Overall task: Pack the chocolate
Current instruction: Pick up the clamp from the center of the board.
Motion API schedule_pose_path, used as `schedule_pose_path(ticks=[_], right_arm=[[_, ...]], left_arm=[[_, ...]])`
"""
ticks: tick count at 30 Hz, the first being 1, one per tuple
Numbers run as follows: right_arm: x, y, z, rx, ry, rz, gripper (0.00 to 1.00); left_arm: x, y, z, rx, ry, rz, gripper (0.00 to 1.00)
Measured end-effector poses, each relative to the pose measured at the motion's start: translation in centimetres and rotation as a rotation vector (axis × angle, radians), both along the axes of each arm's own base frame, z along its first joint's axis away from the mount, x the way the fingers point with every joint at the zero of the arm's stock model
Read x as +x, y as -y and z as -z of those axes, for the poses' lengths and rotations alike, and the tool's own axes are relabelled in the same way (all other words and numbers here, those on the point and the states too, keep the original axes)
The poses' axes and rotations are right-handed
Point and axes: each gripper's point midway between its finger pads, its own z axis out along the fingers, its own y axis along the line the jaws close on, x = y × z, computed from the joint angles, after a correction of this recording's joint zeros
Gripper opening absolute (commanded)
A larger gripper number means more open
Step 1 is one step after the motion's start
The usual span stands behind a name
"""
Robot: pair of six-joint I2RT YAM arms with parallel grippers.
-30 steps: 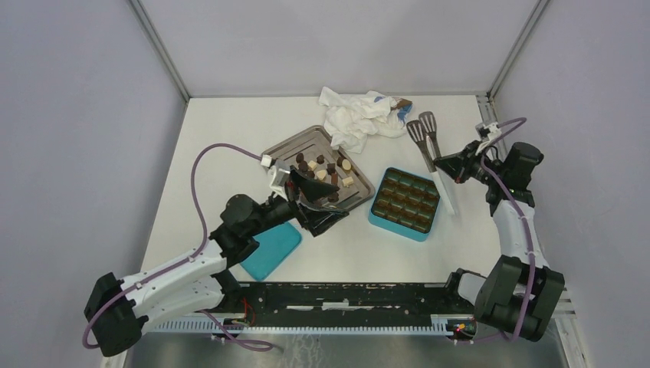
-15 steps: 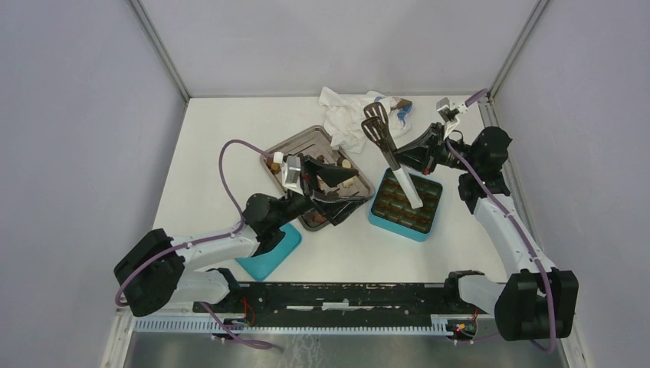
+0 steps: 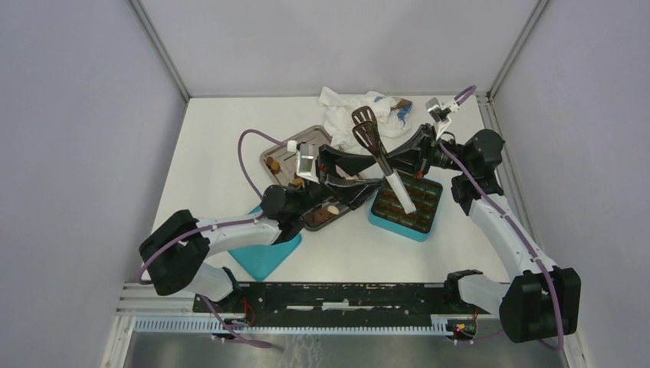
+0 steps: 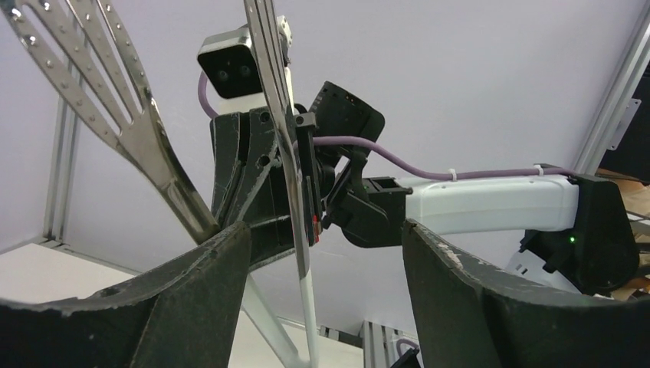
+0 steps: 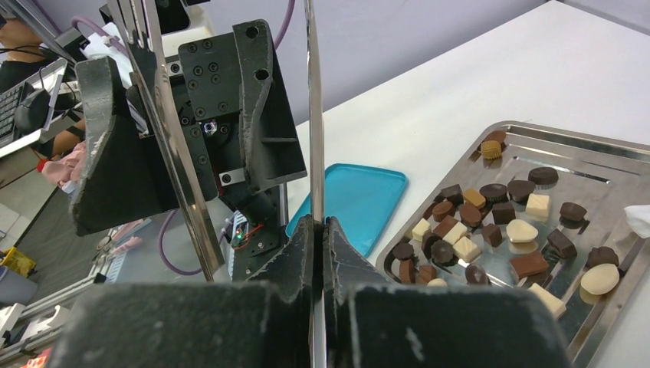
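Looking down: right claw (image 3: 389, 162) clamped on tongs (image 3: 366, 132) above box (image 3: 381, 218); left claw (image 3: 369, 170) apart, at the tongs.
Left wrist: fingers (image 4: 192, 295) apart, tong blade (image 4: 270, 84) between.
Right wrist: claw pinching tongs; chocolate scattered in tray.

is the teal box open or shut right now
Open. The teal box shows its compartments uncovered, and the teal lid lies flat on the table, apart from it.

The white counter (image 3: 222, 138) carries a metal tray (image 3: 287, 149) near its middle, a teal compartmented box (image 3: 395, 225) just right of it, a flat teal lid (image 3: 264, 259) toward the near left, and a crumpled white cloth (image 3: 345, 115) at the far edge.
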Motion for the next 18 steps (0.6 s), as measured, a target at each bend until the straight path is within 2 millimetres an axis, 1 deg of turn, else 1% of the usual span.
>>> schedule_pose_path(ticks=[5,11,16,18], right_arm=[[-0.1,-0.2,0.1,-0.003,0.002,-0.006,0.0],[-0.3,-0.2,0.2,-0.009,0.005,-0.007,0.0],[-0.5,-0.2,0.0,-0.009,0.02,-0.008,0.0],[-0.6,-0.2,-0.1,-0.009,0.023,-0.008,0.0]], left_arm=[[0.6,1.1,-0.8,-0.017,-0.012,-0.003,0.72],[1.3,1.5,-1.3,-0.023,-0.027,-0.022,0.69],[1.8,2.2,-1.2,-0.015,-0.032,-0.021,0.64],[2.0,2.6,-1.2,-0.006,-0.036,-0.018,0.59]])
